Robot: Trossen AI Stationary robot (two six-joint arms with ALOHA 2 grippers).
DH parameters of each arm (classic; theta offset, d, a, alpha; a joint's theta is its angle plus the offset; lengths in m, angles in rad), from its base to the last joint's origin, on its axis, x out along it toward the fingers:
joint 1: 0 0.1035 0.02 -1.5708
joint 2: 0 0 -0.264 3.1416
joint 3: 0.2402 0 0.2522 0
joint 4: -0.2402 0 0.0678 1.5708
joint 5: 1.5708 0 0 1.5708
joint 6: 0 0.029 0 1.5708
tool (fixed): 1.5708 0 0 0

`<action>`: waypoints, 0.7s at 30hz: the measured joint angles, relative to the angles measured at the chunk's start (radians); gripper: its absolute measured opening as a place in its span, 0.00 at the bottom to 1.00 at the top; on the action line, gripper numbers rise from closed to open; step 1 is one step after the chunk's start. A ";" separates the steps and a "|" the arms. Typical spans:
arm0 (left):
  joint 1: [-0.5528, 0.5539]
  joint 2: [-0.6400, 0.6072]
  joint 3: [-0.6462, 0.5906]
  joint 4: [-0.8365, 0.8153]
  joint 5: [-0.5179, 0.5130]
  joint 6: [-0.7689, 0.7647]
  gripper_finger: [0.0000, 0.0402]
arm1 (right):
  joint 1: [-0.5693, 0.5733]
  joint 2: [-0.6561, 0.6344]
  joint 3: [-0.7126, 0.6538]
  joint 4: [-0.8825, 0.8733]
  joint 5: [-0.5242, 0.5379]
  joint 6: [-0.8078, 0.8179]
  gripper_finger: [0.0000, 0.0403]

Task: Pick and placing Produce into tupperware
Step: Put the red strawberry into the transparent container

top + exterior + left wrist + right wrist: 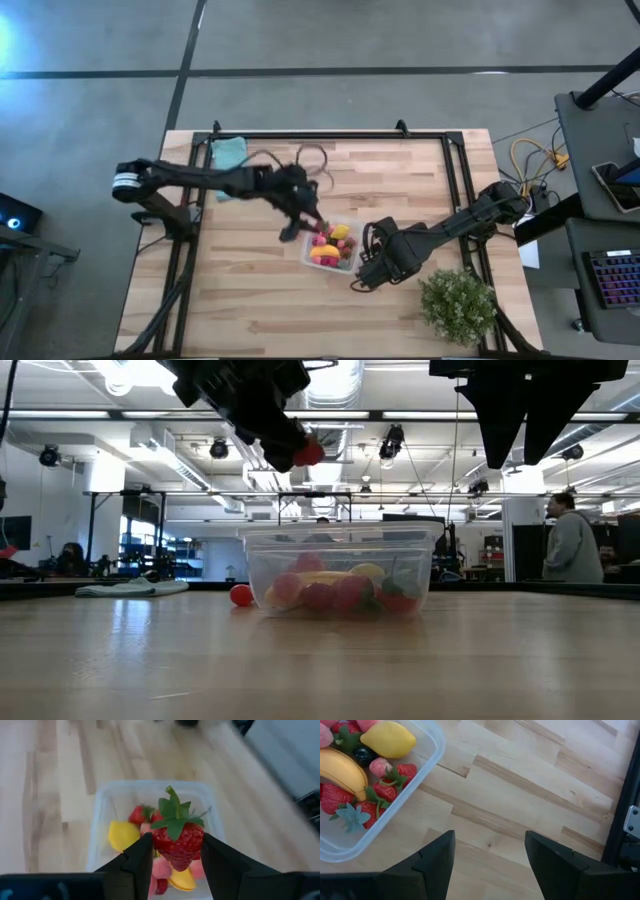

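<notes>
Tupperware point(322, 258) sits half-filled, its left edge hidden under the left gripper point(172, 851), which pinches a strawberry point(178, 844). Right gripper point(490, 851) hangs open, empty, just right.

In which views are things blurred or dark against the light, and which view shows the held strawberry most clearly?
Left wrist view: the strawberry is sharp, while the table behind it is blurred. Low view: the left gripper and the right gripper are dark silhouettes against bright ceiling lights, and the tupperware shows pale reflections. High view: the produce is small but can be told apart.
</notes>
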 joint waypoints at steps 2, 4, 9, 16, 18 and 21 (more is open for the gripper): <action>-0.040 0.023 0.002 -0.016 -0.097 -0.007 0.33 | 0.002 0.000 0.000 0.000 0.000 -0.002 0.58; -0.061 0.050 0.002 -0.031 -0.178 -0.053 0.33 | 0.007 0.000 0.000 0.000 0.000 -0.002 0.58; -0.064 0.087 0.002 -0.058 -0.214 -0.232 0.40 | 0.023 0.000 0.000 0.002 -0.001 0.009 0.58; -0.057 0.067 0.022 -0.074 -0.262 -0.250 0.58 | 0.051 0.000 0.000 0.005 -0.003 0.060 0.58; -0.053 0.053 0.030 -0.089 -0.322 -0.202 0.62 | 0.053 0.000 -0.001 0.006 -0.004 0.062 0.58; -0.023 0.037 0.047 -0.167 -0.457 -0.130 0.65 | 0.055 0.000 -0.004 0.006 -0.006 0.069 0.58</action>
